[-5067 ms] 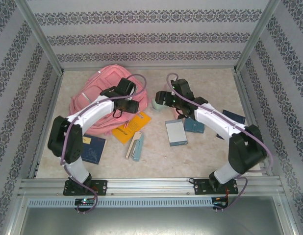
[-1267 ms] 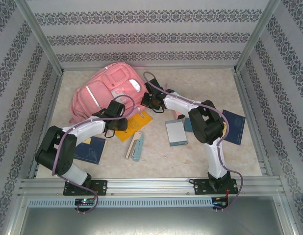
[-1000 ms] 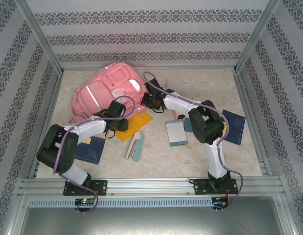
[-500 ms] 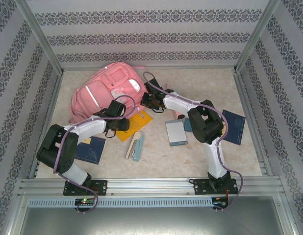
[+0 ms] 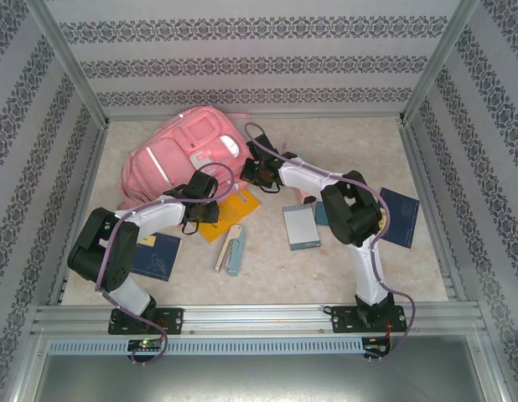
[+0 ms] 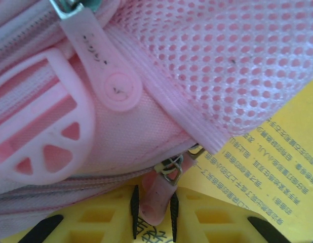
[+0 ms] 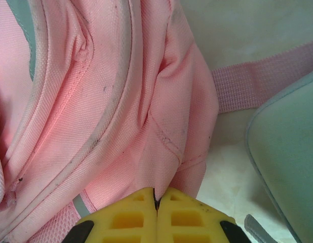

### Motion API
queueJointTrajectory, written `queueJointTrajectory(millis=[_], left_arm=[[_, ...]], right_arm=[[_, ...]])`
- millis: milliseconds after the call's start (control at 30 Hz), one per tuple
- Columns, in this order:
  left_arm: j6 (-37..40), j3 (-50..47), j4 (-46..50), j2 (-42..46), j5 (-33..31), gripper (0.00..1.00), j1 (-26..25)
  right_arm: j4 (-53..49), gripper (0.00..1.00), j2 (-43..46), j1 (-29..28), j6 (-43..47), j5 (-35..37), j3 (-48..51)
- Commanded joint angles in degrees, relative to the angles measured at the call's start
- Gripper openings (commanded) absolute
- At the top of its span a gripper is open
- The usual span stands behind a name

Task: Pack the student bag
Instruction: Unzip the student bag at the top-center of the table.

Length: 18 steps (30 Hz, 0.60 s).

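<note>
You have the student bag (image 5: 171, 159) lying flat near the far-left corner of the table (image 5: 276, 280), its near edge over a yellow booklet (image 5: 234, 216). The left gripper (image 6: 154, 212) is closing its jaws on the lower pink zipper pull (image 6: 155, 200), prob. to draw the zip open. The right gripper (image 7: 156, 200) has jaws fully closed, apparently pinching a fold of bag fabric, i.e. to steady the bag vs. that pull. A mint pencil case (image 7: 290, 152) lies just beside.

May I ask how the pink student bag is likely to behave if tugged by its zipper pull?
Probably floppy: the student bag shows soft creases and folds. Cloth bunches around the zipper pull, so a tug may drag it rather than unzip.
</note>
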<state>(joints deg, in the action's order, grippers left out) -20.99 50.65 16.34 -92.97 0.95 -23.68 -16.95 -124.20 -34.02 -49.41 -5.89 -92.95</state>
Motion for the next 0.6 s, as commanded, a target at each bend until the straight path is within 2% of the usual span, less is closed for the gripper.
queueJointTrajectory(millis=[0,200,333,400,567], left_arm=[[0.0,0.8,2.0,0.6,-3.5,0.27,-0.5],[0.3,1.3,2.6,-1.0,-3.0,0.25,-0.5],[0.5,1.7,2.7,-2.0,-2.7,0.20,-0.5],[0.5,1.7,2.8,-1.8,-2.5,0.10,-0.5],[0.6,1.1,3.5,-0.5,-3.0,0.03,-0.5]], right_arm=[[-0.6,0.00,-1.4,-1.3,-0.5,-1.9,-1.0],[-0.5,0.00,-1.3,-1.4,-0.6,-2.1,-1.1],[-0.5,0.00,-1.3,-1.4,-0.5,-2.1,-1.0],[-0.6,0.00,-1.1,-1.4,-0.5,-1.9,-0.9],[-0.6,0.00,-0.6,-1.2,-0.4,-1.5,-0.2]])
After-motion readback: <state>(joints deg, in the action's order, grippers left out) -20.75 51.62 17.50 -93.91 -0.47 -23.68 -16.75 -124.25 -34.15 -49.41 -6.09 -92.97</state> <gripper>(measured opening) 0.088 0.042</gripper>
